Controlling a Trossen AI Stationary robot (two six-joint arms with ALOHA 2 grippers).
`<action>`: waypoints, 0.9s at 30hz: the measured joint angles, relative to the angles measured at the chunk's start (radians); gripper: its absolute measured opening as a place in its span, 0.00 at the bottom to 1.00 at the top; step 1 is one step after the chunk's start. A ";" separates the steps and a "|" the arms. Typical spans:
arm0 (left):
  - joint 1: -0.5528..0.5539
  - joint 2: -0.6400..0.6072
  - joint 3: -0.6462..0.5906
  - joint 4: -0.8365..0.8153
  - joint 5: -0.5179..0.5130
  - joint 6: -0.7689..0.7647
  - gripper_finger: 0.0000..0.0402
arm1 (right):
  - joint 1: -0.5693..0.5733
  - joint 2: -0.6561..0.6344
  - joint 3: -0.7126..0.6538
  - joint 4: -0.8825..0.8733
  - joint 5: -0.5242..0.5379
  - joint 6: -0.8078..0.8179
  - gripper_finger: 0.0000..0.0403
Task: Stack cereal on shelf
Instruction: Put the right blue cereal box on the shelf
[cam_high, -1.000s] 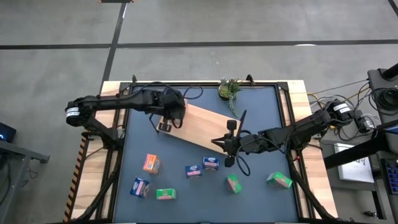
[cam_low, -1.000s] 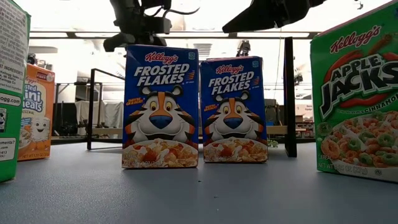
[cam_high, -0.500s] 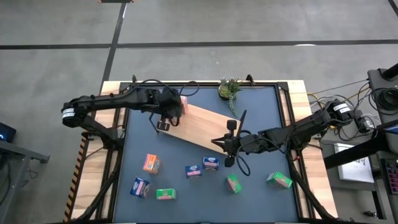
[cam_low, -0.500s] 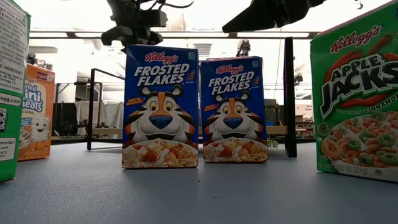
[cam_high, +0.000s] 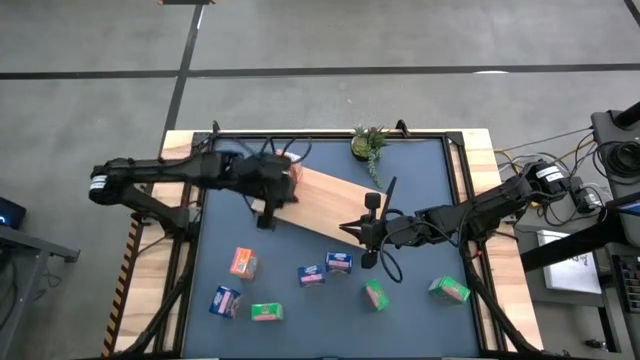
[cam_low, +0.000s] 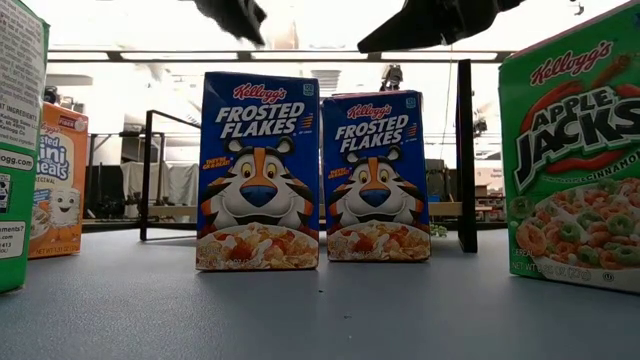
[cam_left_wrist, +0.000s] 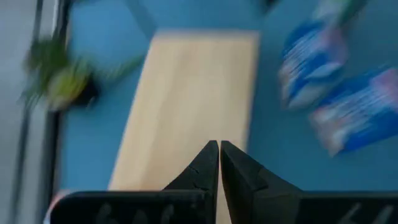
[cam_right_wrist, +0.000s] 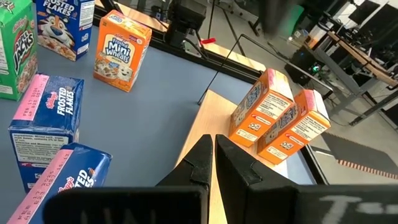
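The shelf (cam_high: 325, 205), a light-wood board on black frame legs, lies slantwise across the middle of the table. Two orange cereal boxes (cam_right_wrist: 277, 118) stand upright on its far-left end. Several more boxes sit on the blue tabletop nearer the front: an orange one (cam_high: 242, 263), blue ones (cam_high: 311, 274) and green ones (cam_high: 376, 294). My left gripper (cam_high: 266, 212) is shut and hovers above the board's left end, next to the orange boxes, with nothing in it (cam_left_wrist: 219, 152). My right gripper (cam_high: 360, 231) is shut at the board's right end. My right gripper's shut fingers (cam_right_wrist: 202, 158) reach nearly level from the table's right side, over the shelf's right end (cam_right_wrist: 205, 124). Whether they touch the board, I cannot tell.
A small potted plant (cam_high: 368, 143) stands at the table's far edge behind the shelf. In the low view two blue boxes (cam_low: 258, 170) and a green box (cam_low: 575, 160) stand upright in front of the shelf's black legs (cam_low: 465, 155). Wooden rails border the table.
My left gripper, shut throughout, has risen from the shelf's left end, to the top of the low view. It has drawn a little toward the table's near-left and has tipped up nearer to level. The orange boxes stay standing on the board.
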 joint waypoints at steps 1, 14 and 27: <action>-0.035 -0.017 -0.012 0.042 0.004 -0.012 0.00 | 0.000 0.000 0.000 0.000 0.000 0.002 0.02; -0.397 -0.161 -0.248 0.379 -0.385 -0.177 0.00 | 0.001 -0.002 0.022 0.020 0.000 0.090 0.02; -0.450 -0.261 -0.491 0.676 -0.463 -0.138 0.00 | 0.029 0.091 0.369 -0.424 -0.002 0.203 0.02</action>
